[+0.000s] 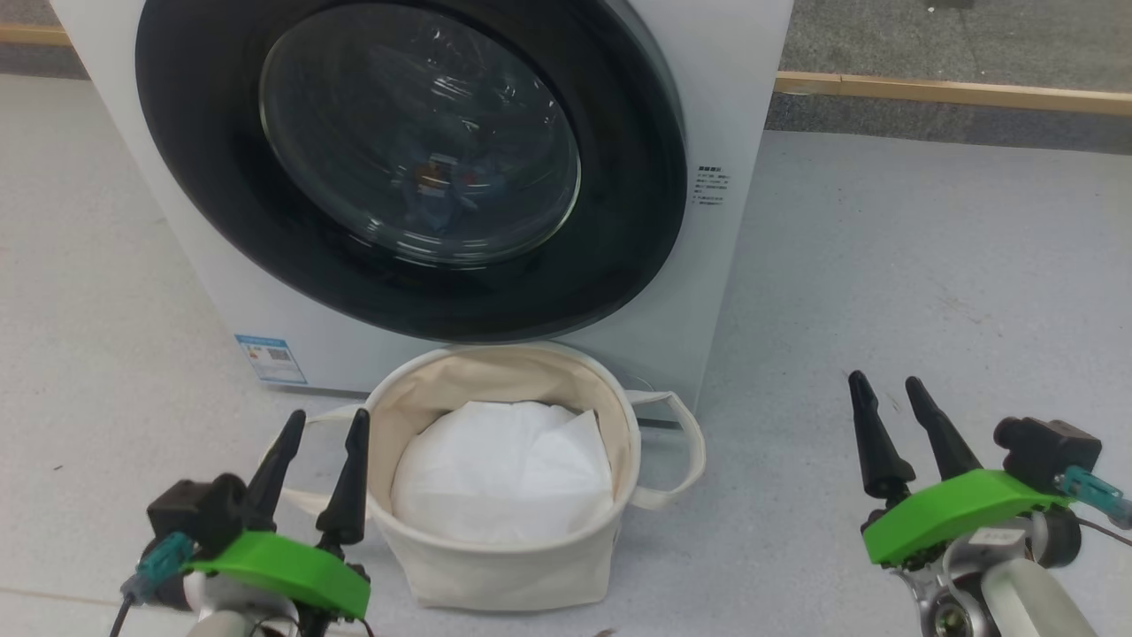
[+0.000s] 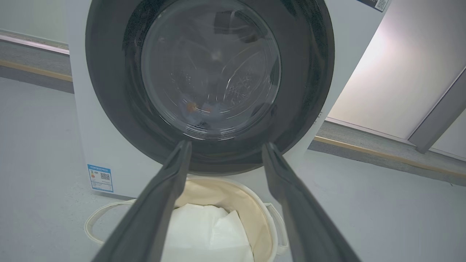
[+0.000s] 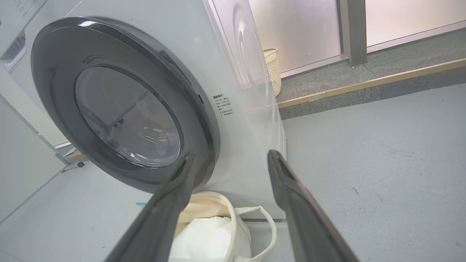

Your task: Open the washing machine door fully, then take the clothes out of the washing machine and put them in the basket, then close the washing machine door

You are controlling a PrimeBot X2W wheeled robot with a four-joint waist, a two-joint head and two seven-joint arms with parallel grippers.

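Head view, washing machine: white box [image 1: 734, 106] on the grey floor [image 1: 929, 265]; door [image 1: 203, 159] shut, black rim flush with the front; blue label [image 1: 270, 358] at the front's lower left corner
Head view, clothes: blue and orange patch [image 1: 442, 190] low behind the door glass
Head view, basket: cream tub [image 1: 495, 566] on the floor at the machine's front bottom edge, under the door; white liner [image 1: 504, 478] inside
Head view, left gripper: [image 1: 328, 414] just left of the basket; jaws spread wide, empty
Head view, right gripper: [image 1: 884, 380] well right of the basket over bare floor; jaws spread wide, empty
Left wrist view, fingers: [image 2: 164, 203] far apart, holding nothing; door's lower rim and basket between them
Right wrist view, fingers: far apart, holding nothing; door closed; basket at the machine's foot
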